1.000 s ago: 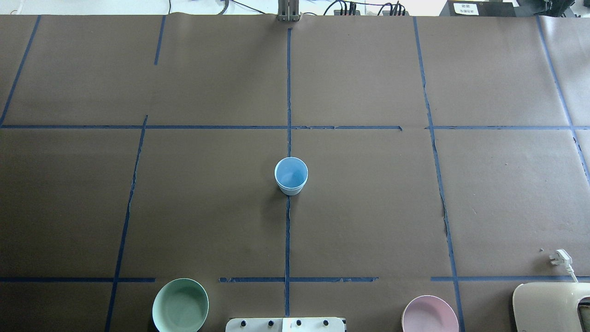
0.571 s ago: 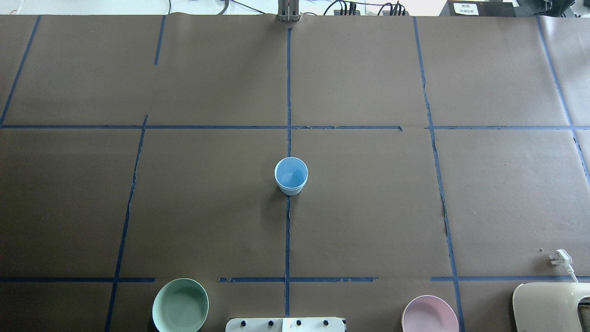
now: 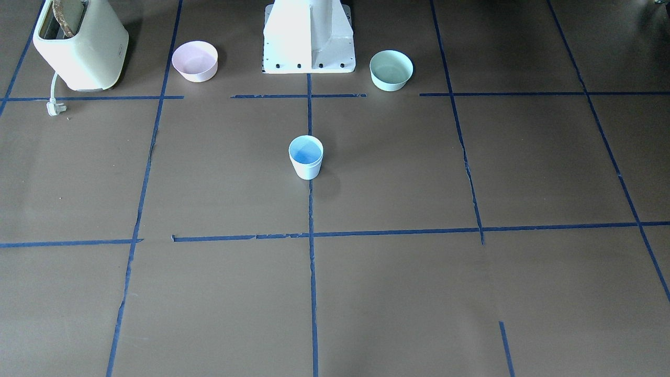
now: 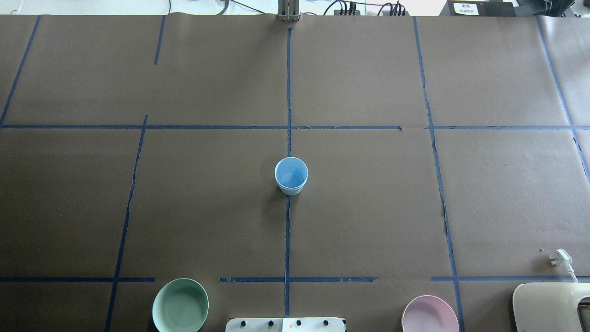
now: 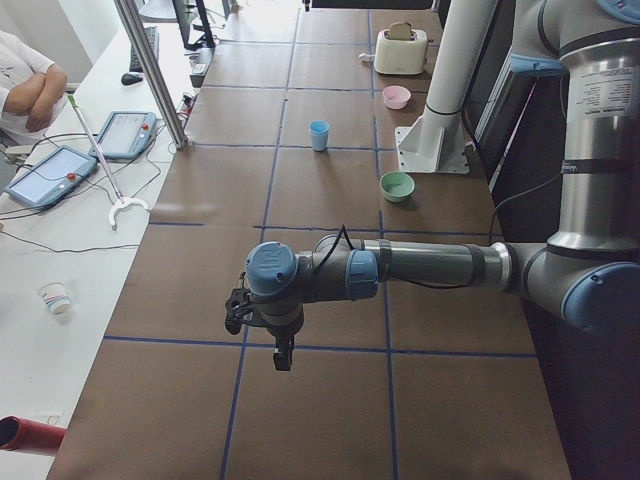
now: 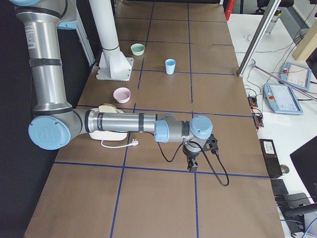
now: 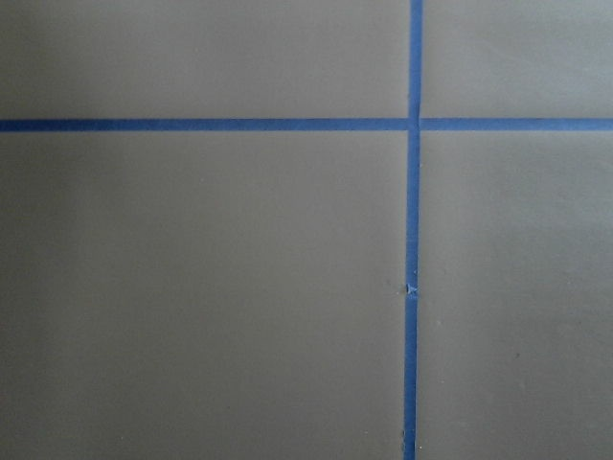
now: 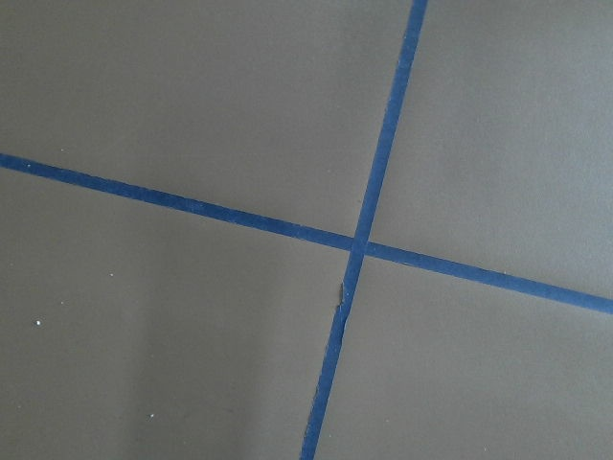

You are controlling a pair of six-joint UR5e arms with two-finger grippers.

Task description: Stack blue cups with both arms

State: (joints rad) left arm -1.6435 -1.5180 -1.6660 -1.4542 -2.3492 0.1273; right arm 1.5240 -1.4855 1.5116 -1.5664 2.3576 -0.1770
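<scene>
Left gripper point(image 5: 283, 357) is hanging above the brown paper at the table's point(image 4: 368, 216) left end, and right gripper point(image 6: 191, 166) is doing the same at the opposite end. Finger spacing on either cannot be told. The blue cup point(image 4: 291, 175), smooth tapered plastic, is standing upright mid-table, straddling the centre blue tape line point(image 4: 287, 240). Whether two cups are nested there cannot be told.

Pale-blue cup point(image 4: 291, 175), mint bowl point(image 4: 180, 305), pink bowl point(image 4: 429, 315), brown table point(image 4: 368, 207) w/ blue tape grid point(image 4: 287, 240).
</scene>
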